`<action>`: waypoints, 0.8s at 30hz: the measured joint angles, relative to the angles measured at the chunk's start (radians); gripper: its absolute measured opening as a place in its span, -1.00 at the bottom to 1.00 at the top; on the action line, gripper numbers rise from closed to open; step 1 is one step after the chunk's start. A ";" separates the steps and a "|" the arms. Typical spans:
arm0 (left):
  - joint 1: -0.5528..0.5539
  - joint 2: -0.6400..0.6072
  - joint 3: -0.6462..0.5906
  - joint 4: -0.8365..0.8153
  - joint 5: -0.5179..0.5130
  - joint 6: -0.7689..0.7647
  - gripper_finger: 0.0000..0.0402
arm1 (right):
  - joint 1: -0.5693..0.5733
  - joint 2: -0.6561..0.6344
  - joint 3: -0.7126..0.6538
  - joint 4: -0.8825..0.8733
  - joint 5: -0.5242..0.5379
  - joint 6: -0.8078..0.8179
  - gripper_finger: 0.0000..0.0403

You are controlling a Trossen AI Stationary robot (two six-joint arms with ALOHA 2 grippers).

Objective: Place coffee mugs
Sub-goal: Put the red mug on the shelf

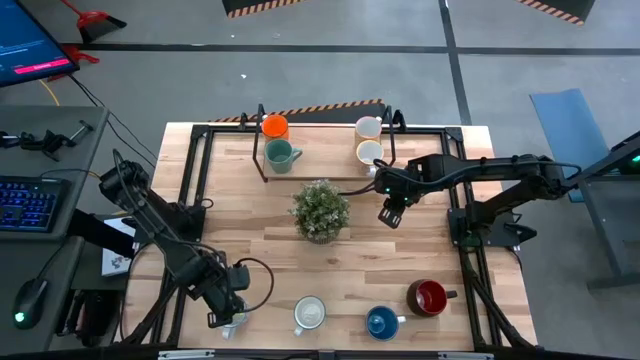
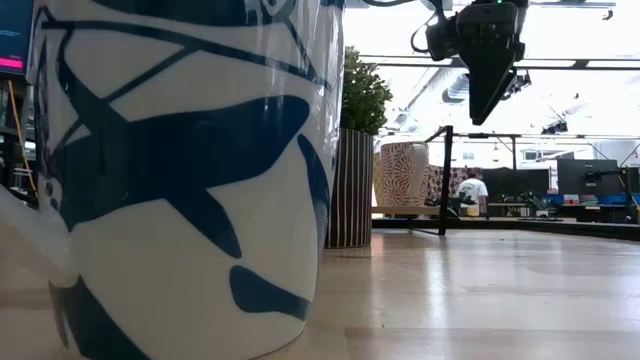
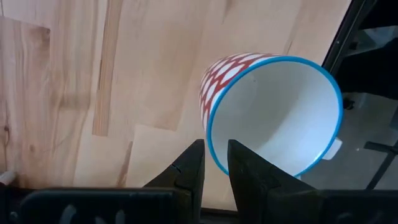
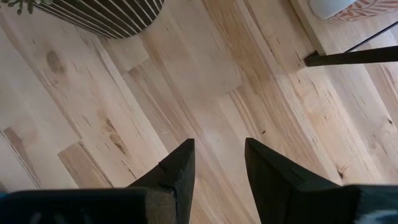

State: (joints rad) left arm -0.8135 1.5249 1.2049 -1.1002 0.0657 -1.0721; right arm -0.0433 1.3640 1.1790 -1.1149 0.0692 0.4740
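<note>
My left gripper [image 1: 229, 318] is at the table's near left corner, part open above a white mug with a red lattice pattern and blue rim [image 3: 267, 106]. My right gripper [image 1: 390, 214] hangs open above bare wood right of the potted plant [image 1: 321, 210], touching nothing. On the rack at the far side stand an orange mug [image 1: 274, 126], a teal mug [image 1: 280, 154] and two white mugs [image 1: 368, 127] [image 1: 369, 152]. Near the near edge stand a white mug [image 1: 309, 313], a blue mug [image 1: 381, 322] and a dark red mug [image 1: 428, 296]. My left gripper is over the red-lattice mug's blue rim [image 3: 213, 149], on the side away from the handle [image 3: 336, 149]. Both fingers are still above the cup, neither inside it. Whether its base rests on the table, I cannot tell.
The black rack frame [image 1: 262, 150] spans the far side of the table. The plant's striped pot [image 2: 350, 190] stands mid-table. A white mug with blue markings [image 2: 180, 170] fills the low view's left. Bare wood [image 1: 420, 250] lies between the plant and the near mugs.
</note>
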 joint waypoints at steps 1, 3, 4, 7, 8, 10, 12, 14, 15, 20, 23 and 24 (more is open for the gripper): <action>0.000 0.000 0.000 0.001 -0.005 0.000 -0.70 | 0.000 0.000 0.000 0.000 0.000 0.000 -0.41; 0.000 0.001 0.000 0.001 -0.022 0.000 -0.70 | 0.000 0.000 0.000 0.000 0.000 0.000 -0.41; 0.000 0.001 0.000 0.004 -0.035 0.000 -0.70 | 0.000 0.000 0.000 0.000 -0.001 0.000 -0.41; 0.000 0.001 0.000 0.017 -0.053 0.003 -0.70 | 0.000 0.000 0.000 0.000 -0.001 -0.001 -0.41; 0.000 0.001 0.000 0.022 -0.054 0.006 -0.70 | 0.000 0.000 0.000 0.000 -0.001 -0.001 -0.41; 0.000 0.006 0.000 0.037 -0.054 0.019 -0.70 | 0.000 0.000 0.000 0.000 -0.001 -0.001 -0.41; 0.000 0.015 0.000 0.044 -0.056 0.028 -0.70 | 0.000 0.000 0.000 0.000 -0.001 -0.002 -0.41; 0.000 0.027 0.000 0.053 -0.056 0.037 -0.70 | 0.000 0.000 0.000 0.000 -0.001 -0.002 -0.41; 0.000 0.035 0.002 0.051 -0.057 0.038 -0.70 | 0.000 0.000 0.000 0.000 -0.002 -0.002 -0.41; 0.000 0.078 0.001 0.053 -0.089 0.044 -0.70 | 0.000 0.000 0.000 0.001 -0.001 -0.003 -0.41; 0.002 0.105 0.000 0.052 -0.109 0.046 -0.70 | 0.000 0.000 0.000 0.004 -0.001 -0.003 -0.41; 0.002 0.113 0.001 0.052 -0.109 0.045 -0.70 | 0.000 0.000 0.000 0.004 -0.001 -0.003 -0.41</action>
State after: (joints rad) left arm -0.8116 1.6378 1.2059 -1.0481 -0.0429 -1.0269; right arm -0.0430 1.3637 1.1790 -1.1106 0.0678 0.4713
